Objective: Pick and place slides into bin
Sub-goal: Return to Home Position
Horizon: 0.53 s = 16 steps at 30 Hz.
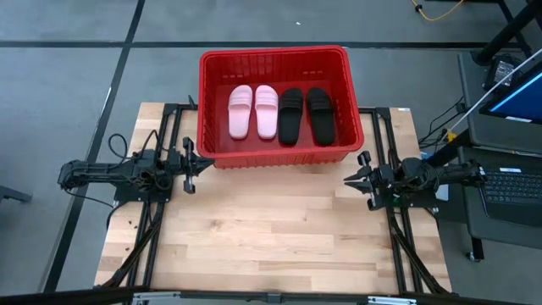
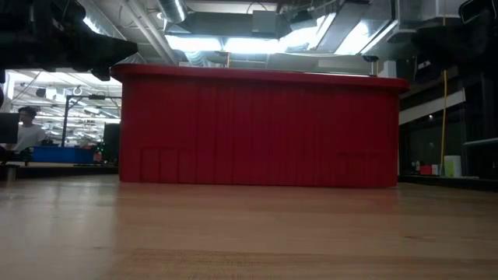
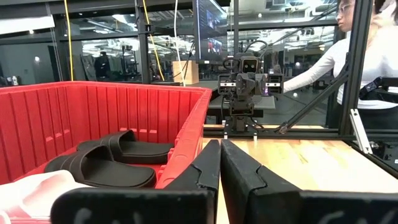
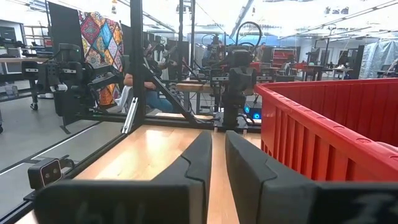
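Note:
The red bin [image 1: 273, 52] stands at the table's far middle and fills the low view [image 2: 257, 128]. Inside it lie two pale pink slides [image 1: 240, 112] [image 1: 267, 112] and two black slides [image 1: 290, 115] [image 1: 319, 115], side by side, soles down on the bin's floor. The left wrist view shows the black pair [image 3: 124, 149] [image 3: 99, 171] and a bit of pink [image 3: 31, 193]. My left gripper [image 1: 193, 165] [image 3: 220, 144] is shut and empty by the bin's near left corner. My right gripper [image 1: 349, 180] [image 4: 217, 135] is slightly open and empty by the near right corner.
Bare wooden table top [image 1: 271, 229] lies in front of the bin, between the arms. A desk with a laptop [image 1: 508, 110] stands beyond the table's right edge. A person [image 3: 367, 56] stands beyond the table in the left wrist view.

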### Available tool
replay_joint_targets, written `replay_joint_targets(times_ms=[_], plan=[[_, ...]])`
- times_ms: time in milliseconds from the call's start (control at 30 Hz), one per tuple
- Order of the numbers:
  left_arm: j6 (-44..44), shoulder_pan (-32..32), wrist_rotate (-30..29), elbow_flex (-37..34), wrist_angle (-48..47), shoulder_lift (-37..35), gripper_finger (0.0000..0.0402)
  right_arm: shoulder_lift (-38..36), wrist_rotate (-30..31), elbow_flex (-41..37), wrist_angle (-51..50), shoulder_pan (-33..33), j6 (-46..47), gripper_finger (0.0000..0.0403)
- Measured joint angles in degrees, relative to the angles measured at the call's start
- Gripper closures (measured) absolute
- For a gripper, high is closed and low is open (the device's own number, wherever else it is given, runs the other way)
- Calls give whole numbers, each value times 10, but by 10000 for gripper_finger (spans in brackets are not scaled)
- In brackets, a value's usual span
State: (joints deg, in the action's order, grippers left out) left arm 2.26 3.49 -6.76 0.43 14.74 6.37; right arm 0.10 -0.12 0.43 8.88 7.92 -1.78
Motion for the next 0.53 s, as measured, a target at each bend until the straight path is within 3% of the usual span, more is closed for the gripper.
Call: replay_joint_targets(times_ms=[533], plan=[[0, 0, 0, 0, 0, 0, 397, 0, 0, 0, 0, 0, 0, 353]])
